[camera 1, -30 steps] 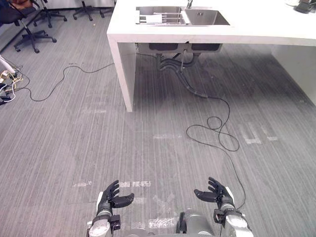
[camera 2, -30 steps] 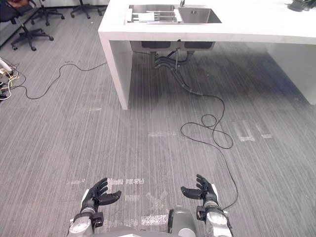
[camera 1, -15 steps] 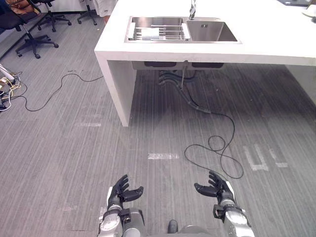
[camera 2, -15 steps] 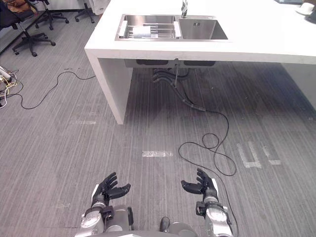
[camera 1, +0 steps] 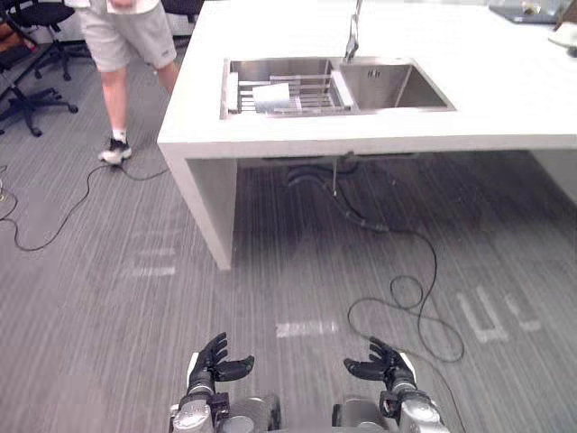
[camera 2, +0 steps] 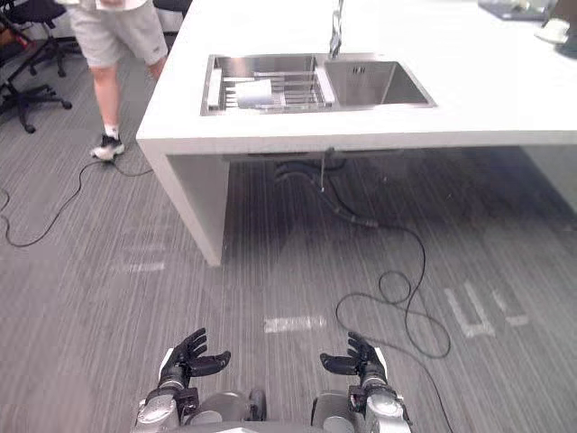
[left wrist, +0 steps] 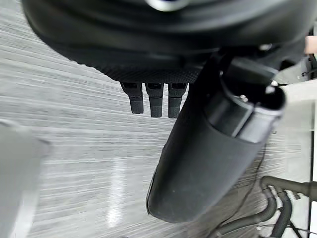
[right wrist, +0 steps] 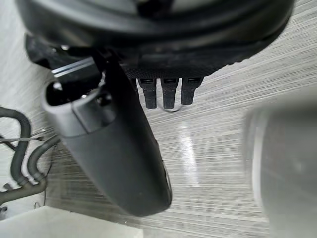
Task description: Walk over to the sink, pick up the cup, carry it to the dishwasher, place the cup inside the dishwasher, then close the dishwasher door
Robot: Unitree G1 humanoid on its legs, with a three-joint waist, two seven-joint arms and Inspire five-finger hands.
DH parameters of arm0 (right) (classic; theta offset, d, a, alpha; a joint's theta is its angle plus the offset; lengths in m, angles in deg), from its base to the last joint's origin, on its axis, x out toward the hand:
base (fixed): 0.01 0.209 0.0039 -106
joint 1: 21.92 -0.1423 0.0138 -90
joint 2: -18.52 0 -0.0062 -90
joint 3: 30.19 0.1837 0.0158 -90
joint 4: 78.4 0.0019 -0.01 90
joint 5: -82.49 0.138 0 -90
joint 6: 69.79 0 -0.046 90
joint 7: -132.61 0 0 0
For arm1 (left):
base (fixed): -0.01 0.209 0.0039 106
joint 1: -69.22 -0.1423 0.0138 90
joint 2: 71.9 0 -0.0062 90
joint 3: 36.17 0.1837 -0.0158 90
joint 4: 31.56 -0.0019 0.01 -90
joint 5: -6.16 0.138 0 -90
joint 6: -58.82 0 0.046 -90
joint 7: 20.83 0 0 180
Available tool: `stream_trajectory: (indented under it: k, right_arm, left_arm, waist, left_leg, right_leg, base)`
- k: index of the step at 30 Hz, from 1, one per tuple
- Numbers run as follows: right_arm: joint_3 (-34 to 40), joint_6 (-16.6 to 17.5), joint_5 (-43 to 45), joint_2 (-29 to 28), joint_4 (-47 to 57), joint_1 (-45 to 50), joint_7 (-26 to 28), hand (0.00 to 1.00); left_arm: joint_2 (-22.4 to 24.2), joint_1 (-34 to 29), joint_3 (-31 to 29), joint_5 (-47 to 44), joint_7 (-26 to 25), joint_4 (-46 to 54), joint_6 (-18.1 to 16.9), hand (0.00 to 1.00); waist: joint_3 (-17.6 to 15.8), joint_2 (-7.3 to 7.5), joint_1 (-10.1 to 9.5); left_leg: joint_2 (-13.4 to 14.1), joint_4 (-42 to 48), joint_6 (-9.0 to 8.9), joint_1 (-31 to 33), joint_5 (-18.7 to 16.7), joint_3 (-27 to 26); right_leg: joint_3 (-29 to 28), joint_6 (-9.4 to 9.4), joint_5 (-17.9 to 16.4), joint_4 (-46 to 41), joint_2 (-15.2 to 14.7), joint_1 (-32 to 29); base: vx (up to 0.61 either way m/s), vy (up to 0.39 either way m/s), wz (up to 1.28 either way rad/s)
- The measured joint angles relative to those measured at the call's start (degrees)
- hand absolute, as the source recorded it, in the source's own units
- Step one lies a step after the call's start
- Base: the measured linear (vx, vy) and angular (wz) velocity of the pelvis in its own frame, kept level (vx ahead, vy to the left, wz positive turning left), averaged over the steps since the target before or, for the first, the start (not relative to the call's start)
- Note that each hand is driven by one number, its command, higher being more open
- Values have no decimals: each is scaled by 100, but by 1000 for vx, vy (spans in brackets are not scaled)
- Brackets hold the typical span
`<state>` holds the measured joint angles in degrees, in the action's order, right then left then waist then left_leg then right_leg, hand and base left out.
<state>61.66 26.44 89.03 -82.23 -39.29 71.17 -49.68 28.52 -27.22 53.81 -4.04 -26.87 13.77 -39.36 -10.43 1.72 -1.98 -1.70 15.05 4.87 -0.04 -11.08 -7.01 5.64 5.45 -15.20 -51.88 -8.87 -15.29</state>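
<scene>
A white cup (camera 1: pixel 270 96) lies on its side on the wire rack in the left basin of the steel sink (camera 1: pixel 397 87), set into a white counter (camera 1: pixel 270 140) ahead of me. The cup (camera 2: pixel 254 92) is far beyond both hands. My left hand (camera 1: pixel 213 364) and right hand (camera 1: pixel 383 365) hang low over the grey floor at the near edge, palms facing each other, fingers relaxed and holding nothing. In the wrist views the left hand (left wrist: pixel 208 144) and right hand (right wrist: pixel 114 148) show straight fingers over bare floor.
A person (camera 1: pixel 122 54) in shorts stands at the counter's left end. A black cable (camera 1: pixel 415 289) loops over the floor ahead on the right, running under the sink. Office chairs (camera 1: pixel 27 63) stand at the far left. A tap (camera 1: pixel 353 32) rises behind the sink.
The whole picture has shifted: the counter and sink are nearer and larger, so the camera moved forward. A person has come into sight at the left. Both hands stay open and low.
</scene>
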Motion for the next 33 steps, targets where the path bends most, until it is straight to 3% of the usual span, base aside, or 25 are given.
stream_trajectory:
  k: [2, 3, 4, 5, 6, 9, 10, 12, 13, 14, 16, 19, 20, 21, 22, 23, 24, 28, 29, 30, 31, 32, 33]
  right_arm:
    - [3, 0, 2, 26, -6, -57, 10, 90]
    - [5, 0, 3, 31, -16, -73, 11, 90]
    - [5, 0, 3, 31, -23, -73, 9, 90]
    - [6, 1, 3, 47, -60, -51, 2, 90]
    - [9, -2, 1, 134, -124, -28, -5, 90]
    - [118, -5, 2, 182, -154, -25, -18, 90]
    - [159, -7, 2, 176, -144, 35, -23, 90]
    - [150, -24, 6, 175, 143, 262, -39, 90]
    - [108, -25, 9, 176, 327, 365, -54, 90]
    - [111, -25, 11, 166, 518, 450, -77, 90]
    - [122, -20, 11, 169, 753, 458, -127, 90]
    - [134, 10, 7, 204, 811, 395, -152, 90]
    - [134, 13, 7, 269, 794, 424, -151, 90]
    - [133, 14, 7, 313, 777, 443, -148, 90]
    - [127, 14, 3, 376, 630, 410, -139, 90]
    - [102, -7, 5, 290, 397, 347, -130, 90]
    - [79, 2, 5, 235, 396, 405, -93, 90]
    - [-14, 5, -11, 168, 280, 399, -9, 90]
    - [-14, 9, -64, 164, 273, 398, 0, 90]
    - [-15, 12, -121, 161, 271, 390, 3, 90]
    - [-16, 14, -156, 133, 254, 387, 21, 90]
    - [-21, 14, -173, 83, 190, 411, 71, 90]
    - [-26, 12, -179, 56, 177, 434, 93, 90]
  left_arm:
    - [18, 166, -1, -3, -1, 7, -5, 90]
    - [2, 205, -5, -3, -2, 49, -13, 90]
    - [-4, 203, -5, -3, -2, 72, -16, 90]
    - [-15, 181, -7, -5, -9, 83, -14, 90]
    - [56, 151, -8, -55, -13, 92, -6, 90]
    - [164, 108, -6, -112, -6, 287, -1, 90]
    - [224, 39, 13, -112, -8, 596, 42, 90]
    - [294, -197, 141, -132, -11, 1585, 103, 90]
    - [340, -368, 224, -185, -8, 2345, 103, 90]
    - [393, -511, 309, -219, -9, 3055, 88, 90]
    - [473, -600, 421, -218, -5, 4024, -1, 90]
    - [458, -591, 623, -199, 2, 4997, -173, 90]
    - [471, -590, 678, -174, 6, 5264, -225, 90]
    - [510, -600, 712, -160, 4, 5415, -232, 90]
    - [601, -613, 740, -132, -6, 5629, -267, 90]
    - [562, -577, 741, -89, -27, 5771, -311, 90]
    - [541, -585, 751, -85, -49, 6052, -323, 90]
    - [414, -855, 836, -70, -236, 6973, -464, 90]
    - [342, -871, 940, 27, -265, 7152, -542, 90]
    - [319, -858, 1006, 43, -265, 7228, -573, 90]
    - [202, -846, 1147, 146, -264, 7354, -601, 90]
    - [64, -846, 1272, 247, -245, 7390, -603, 90]
    - [22, -856, 1307, 281, -242, 7387, -599, 90]
  waist:
    - [-19, -37, 87]
    - [-19, -35, 122]
    - [-11, -22, 121]
    - [12, 0, 133]
    - [62, -190, 123]
    - [81, -375, 144]
    - [72, -408, 145]
    - [47, -436, 136]
    - [31, -439, 103]
    - [47, -464, 49]
    - [44, -456, -38]
    - [50, -467, -147]
    - [57, -473, -143]
    - [90, -531, -139]
    - [154, -687, -177]
    - [168, -513, -187]
    - [192, -388, -190]
    - [234, -313, -292]
    - [263, -310, -334]
    - [266, -295, -324]
    - [273, -215, -283]
    - [314, -138, -187]
    - [330, -115, -153]
  left_leg:
    - [94, -238, -41, -222, -22, 195]
    - [150, -322, -149, -337, -85, 293]
    - [159, -337, -227, -390, -135, 319]
    - [186, -332, -390, -515, -252, 370]
    - [393, -253, -534, -558, -367, 475]
    - [634, 152, -612, -537, -408, 537]
    - [734, 776, -640, -405, -410, 554]
    - [928, 2450, -1046, 213, -103, 527]
    - [1107, 3489, -1120, 653, 188, 436]
    - [1297, 4025, -1095, 980, 35, 299]
    - [1393, 4049, -1051, 1365, -255, 143]
    - [1115, 2575, -862, 1590, -468, 51]
    - [857, 1635, -802, 1571, -293, 108]
    - [767, 1012, -800, 1523, 14, 188]
    - [767, 541, -518, 1441, 745, 244]
    - [561, 443, -502, 1301, 729, 159]
    - [397, 430, -403, 1314, 636, 146]
    - [324, 741, -287, 1157, 93, -126]
    - [329, 697, -276, 1007, -34, -228]
    - [322, 673, -269, 923, -80, -268]
    - [270, 596, -252, 731, -160, -328]
    - [238, 536, -205, 524, -235, -313]
    - [241, 506, -198, 414, -274, -302]
  right_leg:
    - [169, -124, -37, 1322, 198, -165]
    - [146, -188, 155, 2302, 299, -173]
    - [115, -213, 346, 2751, 325, -159]
    - [108, -414, 1125, 3169, 380, -93]
    - [226, -255, 1215, 3174, 511, 21]
    - [428, -414, 1110, 3148, 684, 246]
    - [527, -493, 1010, 3241, 750, 525]
    - [669, -531, 859, 3440, 816, 970]
    - [695, -598, 781, 3590, 849, 1274]
    - [690, -630, 745, 3726, 890, 1491]
    - [640, -624, 641, 3935, 851, 1722]
    - [531, -488, 521, 4138, 631, 1962]
    - [454, -299, 399, 4122, 497, 2045]
    - [364, -175, 299, 4096, 501, 2060]
    - [155, -32, 137, 4055, 604, 2091]
    - [-153, -76, 121, 4104, 461, 2142]
    - [-315, 14, 67, 4133, 338, 2162]
    - [-635, 51, 74, 3665, 182, 2104]
    - [-696, 164, 42, 3100, 155, 1882]
    - [-698, 410, 28, 2675, 121, 1700]
    - [-715, 952, 92, 1624, 15, 1250]
    - [-730, 1024, 186, 661, -65, 885]
    - [-708, 979, 160, 286, -69, 728]
  base:
    - [422, -66, 50]
    - [380, -101, 47]
    - [394, -126, 35]
    - [426, -156, 18]
    - [437, -165, 14]
    - [414, -200, 18]
    - [324, -186, 38]
    - [367, -187, 35]
    - [265, -81, 13]
    - [256, -65, 1]
    - [240, -14, -22]
    - [254, 109, -23]
    - [314, 247, -6]
    - [271, 237, -2]
    - [312, 246, -3]
    - [301, 213, 10]
    - [289, 184, 17]
    - [287, 136, -28]
    - [212, 91, -43]
    - [260, 102, -40]
    - [275, 51, -8]
    - [275, 51, 1]
    - [367, -14, 8]
